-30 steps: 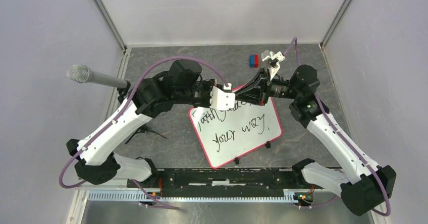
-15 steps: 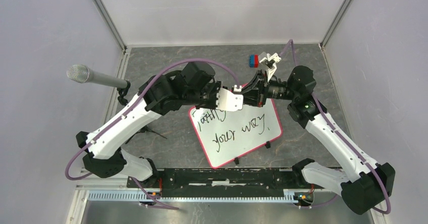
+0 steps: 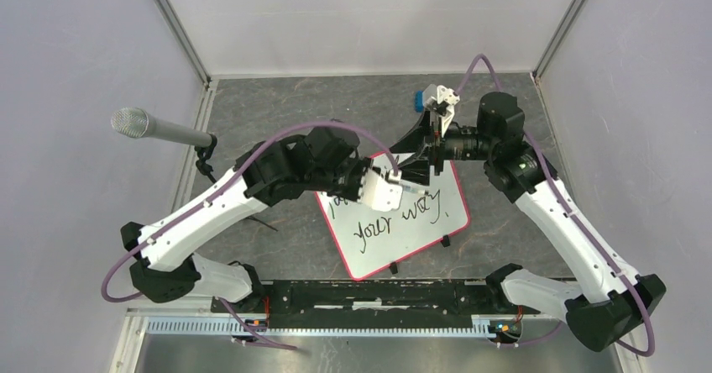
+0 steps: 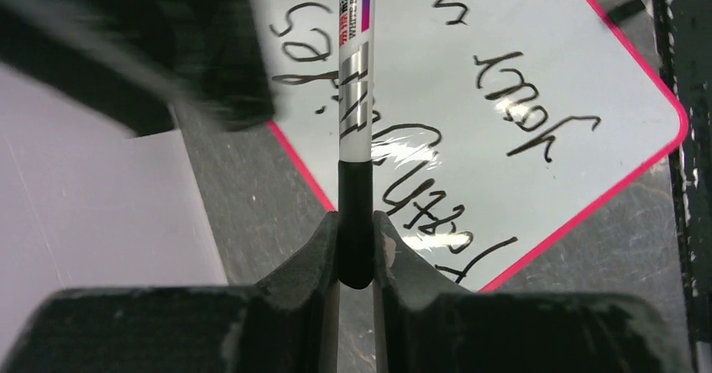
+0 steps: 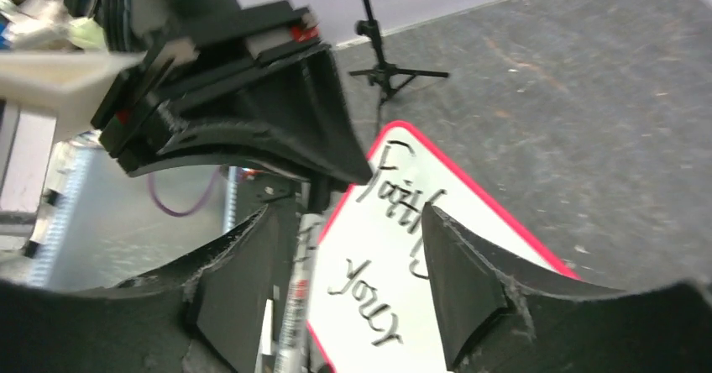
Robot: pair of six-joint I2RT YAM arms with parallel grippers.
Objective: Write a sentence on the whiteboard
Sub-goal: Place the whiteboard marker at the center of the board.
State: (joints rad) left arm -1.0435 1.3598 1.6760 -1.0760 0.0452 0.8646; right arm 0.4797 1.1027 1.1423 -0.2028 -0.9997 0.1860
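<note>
Diagonally, whiteboard (image 3: 405, 244) long axis near-left to far-right, left tool (image 4: 356, 240) pinching marker (image 4: 355, 96), right tool (image 5: 348, 247) spread.

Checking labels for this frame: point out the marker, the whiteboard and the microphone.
marker (image 4: 356, 112): left wrist view, on the silver-banded part of the barrel.
whiteboard (image 3: 386, 252): top external view, on bare white surface below the writing.
microphone (image 3: 165, 130): top external view, on the grey handle behind the mesh head.

Top looks down; both wrists close, sharing whiteboard (image 3: 416, 239).
</note>
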